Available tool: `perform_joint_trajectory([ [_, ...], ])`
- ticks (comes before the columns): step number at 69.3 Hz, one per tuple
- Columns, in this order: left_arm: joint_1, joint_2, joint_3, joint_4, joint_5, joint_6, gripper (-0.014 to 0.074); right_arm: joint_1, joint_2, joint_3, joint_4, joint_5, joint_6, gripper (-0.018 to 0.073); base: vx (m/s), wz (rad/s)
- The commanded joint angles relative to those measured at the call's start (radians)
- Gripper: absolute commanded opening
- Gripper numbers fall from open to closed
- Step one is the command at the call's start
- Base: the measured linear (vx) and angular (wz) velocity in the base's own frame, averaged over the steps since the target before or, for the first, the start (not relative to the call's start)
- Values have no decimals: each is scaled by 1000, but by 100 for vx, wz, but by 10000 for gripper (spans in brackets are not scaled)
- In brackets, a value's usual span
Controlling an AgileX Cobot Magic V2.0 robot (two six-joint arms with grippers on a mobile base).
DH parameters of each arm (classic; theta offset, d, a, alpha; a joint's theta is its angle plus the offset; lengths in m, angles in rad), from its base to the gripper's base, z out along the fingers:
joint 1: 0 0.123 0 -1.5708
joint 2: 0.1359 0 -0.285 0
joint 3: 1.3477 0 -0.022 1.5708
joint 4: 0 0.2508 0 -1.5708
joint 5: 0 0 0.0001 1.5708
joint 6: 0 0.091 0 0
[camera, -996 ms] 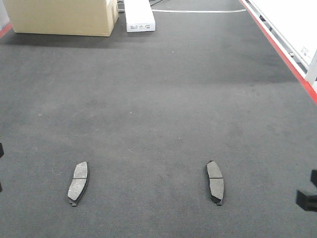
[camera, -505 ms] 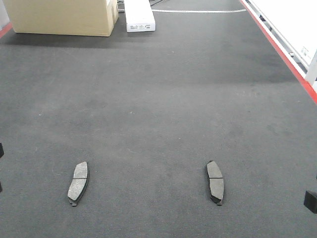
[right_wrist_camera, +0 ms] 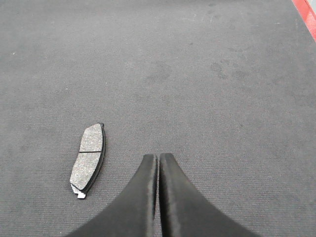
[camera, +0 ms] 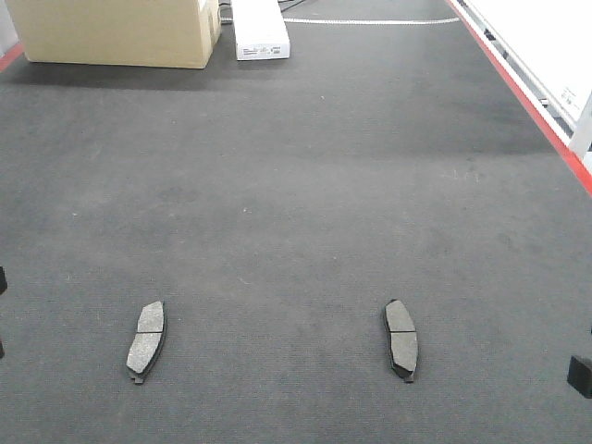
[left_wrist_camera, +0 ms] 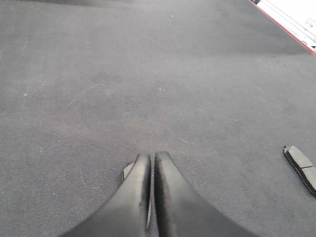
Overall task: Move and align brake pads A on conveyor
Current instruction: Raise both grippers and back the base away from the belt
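Observation:
Two brake pads lie lengthwise on the dark conveyor [camera: 296, 185], well apart: one at the front left [camera: 146, 341], one at the front right [camera: 401, 339]. In the left wrist view my left gripper [left_wrist_camera: 152, 158] is shut. Only a corner of a pad [left_wrist_camera: 127, 171] peeks out from behind its left finger, and the other pad [left_wrist_camera: 301, 165] lies far to the right. In the right wrist view my right gripper [right_wrist_camera: 158, 159] is shut with nothing held, and a pad [right_wrist_camera: 89, 158] lies flat on the belt just to its left, not touching it.
A cardboard box [camera: 116, 32] and a white box [camera: 259, 30] stand at the belt's far end. A red edge strip [camera: 536, 111] runs along the right side, with a white frame beyond it. A dark piece of my right arm [camera: 581, 375] shows at the frame's right edge.
The dark piece of the right arm at the front view's right edge has drawn back toward the edge and lower. Both pads lie where they were.

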Motion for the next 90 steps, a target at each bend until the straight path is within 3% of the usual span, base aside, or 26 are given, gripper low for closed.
perform_joint_trajectory([
  [1, -6, 1, -22, 6, -61, 3, -7, -8, 1, -25, -22, -61, -4, -10, 0, -2],
  [43, -6, 1, -22, 6, -61, 3, -7, -8, 1, -25, -22, -61, -4, -10, -10, -9],
  [90, -6, 1, -22, 6, -61, 3, -7, -8, 1, -25, -22, -61, -4, -10, -15, 13],
])
